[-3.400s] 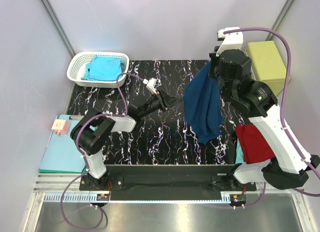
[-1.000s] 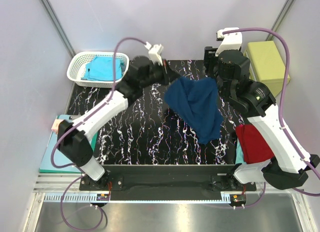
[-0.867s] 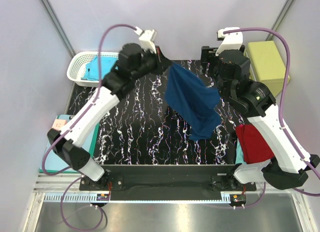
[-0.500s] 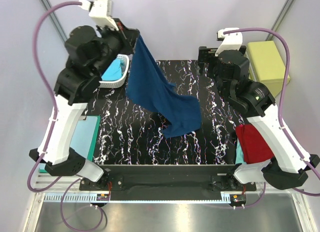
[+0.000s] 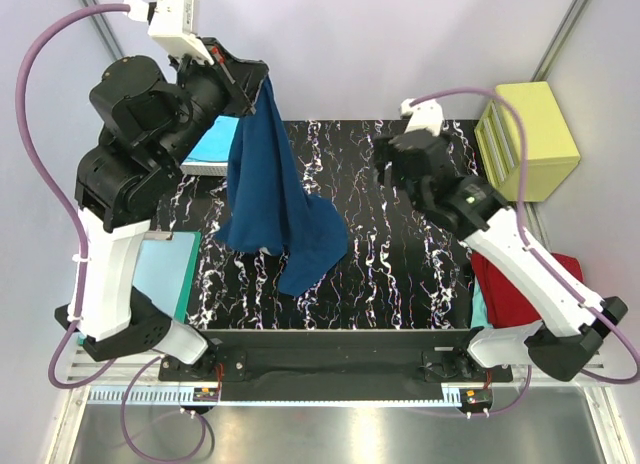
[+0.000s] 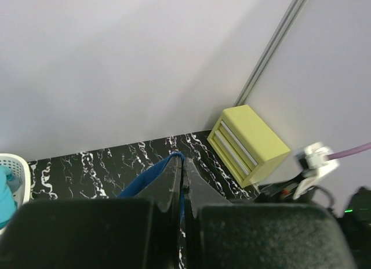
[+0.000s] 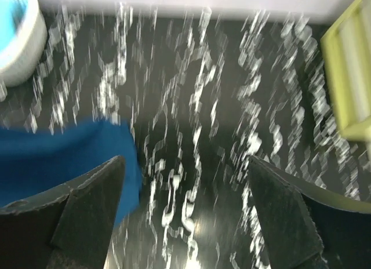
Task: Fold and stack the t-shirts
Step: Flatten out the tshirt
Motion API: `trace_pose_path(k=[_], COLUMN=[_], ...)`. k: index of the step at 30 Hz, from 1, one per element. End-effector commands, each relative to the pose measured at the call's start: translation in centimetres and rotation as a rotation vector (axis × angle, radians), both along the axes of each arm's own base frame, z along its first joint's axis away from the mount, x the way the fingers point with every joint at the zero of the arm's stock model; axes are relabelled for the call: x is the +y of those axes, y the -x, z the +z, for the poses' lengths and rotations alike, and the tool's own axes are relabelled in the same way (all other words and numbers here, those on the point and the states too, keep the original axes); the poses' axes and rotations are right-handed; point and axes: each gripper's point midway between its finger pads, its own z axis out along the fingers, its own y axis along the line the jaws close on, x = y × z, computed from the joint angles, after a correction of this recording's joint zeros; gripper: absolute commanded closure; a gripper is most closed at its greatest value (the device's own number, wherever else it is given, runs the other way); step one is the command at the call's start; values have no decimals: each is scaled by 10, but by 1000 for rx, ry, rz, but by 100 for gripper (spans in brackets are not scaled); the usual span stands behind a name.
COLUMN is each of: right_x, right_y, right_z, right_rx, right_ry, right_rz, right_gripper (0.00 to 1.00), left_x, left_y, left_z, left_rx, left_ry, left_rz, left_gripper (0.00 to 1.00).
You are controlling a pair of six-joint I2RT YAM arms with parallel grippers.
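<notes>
**Left end effector** (image 6: 181, 185): raised high and pressed together on one edge of the navy t-shirt (image 5: 268, 189). The shirt hangs bunched over the left half of the tabletop (image 5: 400, 254). Whether its lowest fold touches the surface cannot be told.

**Right end effector** (image 7: 185, 164): spread and empty, well above the marbled surface beside the cloth.

**Risks, as judged:**
- A single-point pinch may let the fabric slip.
- A trailing hem may drag and fold under.
- A swing leftward may snag the basket (image 6: 14, 176), which holds a turquoise t-shirt (image 5: 215, 144).

**Open room:** mid-tabletop, between the cloth and the right arm.

**Bounds:** the near edge lies just below the hanging tip. The red t-shirt (image 5: 525, 279) sits at near right and the yellow drawer unit (image 5: 525, 134) at far right.
</notes>
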Motion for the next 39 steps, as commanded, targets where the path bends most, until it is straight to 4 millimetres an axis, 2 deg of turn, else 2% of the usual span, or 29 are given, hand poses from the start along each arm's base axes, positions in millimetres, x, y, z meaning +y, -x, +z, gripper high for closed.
trace_pose_path(k=[1,3,4,5,7,8,14,18,20,25,28,33,34,39], right_x=[30,36,39,47,49,54,56,61,64,74,80,100,104,142], right_y=[24,35,43,54,66,75,109,129,134,135,131,121,118,119], right_z=[-64,-82,-99,-106,-127,-129,-157,-187,-201,-223,-235,-243,-249,-262], right_rx=[152,178,208,217,258,266,332,407,441,472,482,470,477,514], right_ry=[-54,-25,1,20,39,35,47,73,84,97,130,143,155,120], right_rz=[87,108,119,151,160,186,240,278,288,301,312,334,335,436], right_gripper=[8,8,8,8,8,8,8,8,8,8,7,7,7,12], left_x=[17,17,17,18,18,18,22,27,36,64,76,84,81,77], left_y=[6,2,1,-1,-2,-4,-9,-12,-11,2,10,14,11,11], left_z=[10,-3,-7,-13,-17,-19,-19,-17,-10,11,14,1,-8,-16], left_rx=[-27,5,12,24,34,35,25,18,1,-50,-58,-29,-12,6], left_ry=[-1,-29,-36,-49,-59,-67,-93,-102,-93,-69,-64,-77,-93,-107], left_rz=[60,74,78,85,92,96,128,158,196,280,309,329,325,310], left_gripper=[100,100,100,100,100,100,100,100,100,100,100,100,100,100])
